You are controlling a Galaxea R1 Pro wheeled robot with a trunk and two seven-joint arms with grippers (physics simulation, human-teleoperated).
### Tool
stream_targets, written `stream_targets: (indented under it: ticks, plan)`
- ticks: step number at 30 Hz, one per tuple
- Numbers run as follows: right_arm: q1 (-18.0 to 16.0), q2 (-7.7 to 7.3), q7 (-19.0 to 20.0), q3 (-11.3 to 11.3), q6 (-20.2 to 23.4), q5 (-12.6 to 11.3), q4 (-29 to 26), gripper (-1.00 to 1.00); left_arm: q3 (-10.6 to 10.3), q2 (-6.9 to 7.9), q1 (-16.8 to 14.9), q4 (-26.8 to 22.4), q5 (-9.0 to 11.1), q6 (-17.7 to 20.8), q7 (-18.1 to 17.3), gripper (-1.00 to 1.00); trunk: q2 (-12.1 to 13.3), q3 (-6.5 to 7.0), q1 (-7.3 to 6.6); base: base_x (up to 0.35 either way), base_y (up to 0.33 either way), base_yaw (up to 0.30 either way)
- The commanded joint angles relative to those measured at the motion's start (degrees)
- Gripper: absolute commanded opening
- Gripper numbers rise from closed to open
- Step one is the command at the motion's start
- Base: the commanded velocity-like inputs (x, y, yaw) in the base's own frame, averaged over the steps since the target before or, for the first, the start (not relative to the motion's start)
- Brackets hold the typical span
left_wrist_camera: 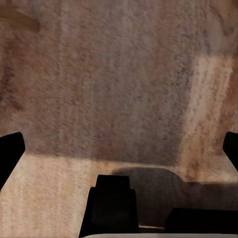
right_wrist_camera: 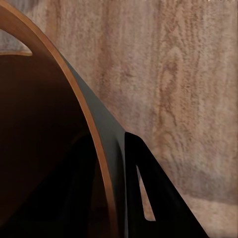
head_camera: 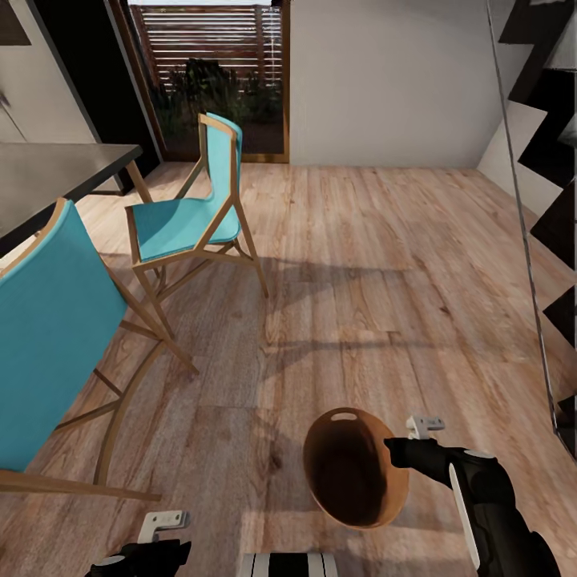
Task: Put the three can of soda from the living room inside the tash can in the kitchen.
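Carrying: the right gripper (head_camera: 394,449) pinches the rim of the bin (head_camera: 353,469) at lower centre of the head view, one finger inside the wall and one outside, as the right wrist view shows (right_wrist_camera: 119,193); I judge the bin is held off the floor and tilted, mouth toward the camera, so it can travel with the robot.
Bin: one, brown with a coppery rim (right_wrist_camera: 74,94) and a dark inside; its slot handle sits at the far edge of the rim; nothing can be made out inside it.
Left gripper: low at the lower left of the head view (head_camera: 152,545); in the left wrist view its dark fingers (left_wrist_camera: 12,151) stand wide apart at the frame's two sides with nothing between them, probably kept free for a can.
Floor: light wood planks (head_camera: 385,264) under both arms, crossed by bands of shadow.
Chairs: two, teal with wooden frames; the near one (head_camera: 48,344) at left, the far one (head_camera: 188,220) at upper left, both drawn up beside the table.
Table: one dark top (head_camera: 56,172) at the upper left edge.
Door: one glass door (head_camera: 212,76) with slats and greenery beyond, at top centre.
Cans: none to count from here.
Stage: by my judgement, on the move with the bin.
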Motion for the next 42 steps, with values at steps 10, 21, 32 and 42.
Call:
stream_targets:
  ticks: [10, 21, 32, 42]
  plan:
    - [0.00, 0.00, 0.06, 0.03, 2.70, -0.78, -0.60, -1.00, -0.11, 0.00, 0.01, 0.00, 0.00, 0.09, 0.02, 1.00, 0.00, 0.95, 0.00, 0.000, 0.000, -0.043]
    - [0.00, 0.00, 0.06, 0.03, 2.84, -0.74, -0.64, -1.00, -0.10, 0.00, 0.00, 0.06, 0.00, 0.15, 0.00, 1.00, 0.00, 1.98, 0.00, 0.000, 0.000, -0.061]
    - [0.00, -0.08, -0.02, -0.04, 2.87, -0.72, -0.62, -1.00, -0.02, -0.02, 0.00, -1.37, -0.28, 0.64, -0.19, 1.00, 0.00, 3.02, 0.00, 0.000, 0.000, -0.057]
    - [0.00, -0.75, 0.05, -0.80, 2.94, 0.00, -0.62, -1.00, -0.21, -0.21, 0.00, -3.37, -0.37, 1.55, -0.11, 1.00, 0.00, 3.96, 0.00, 0.000, 0.000, -0.057]
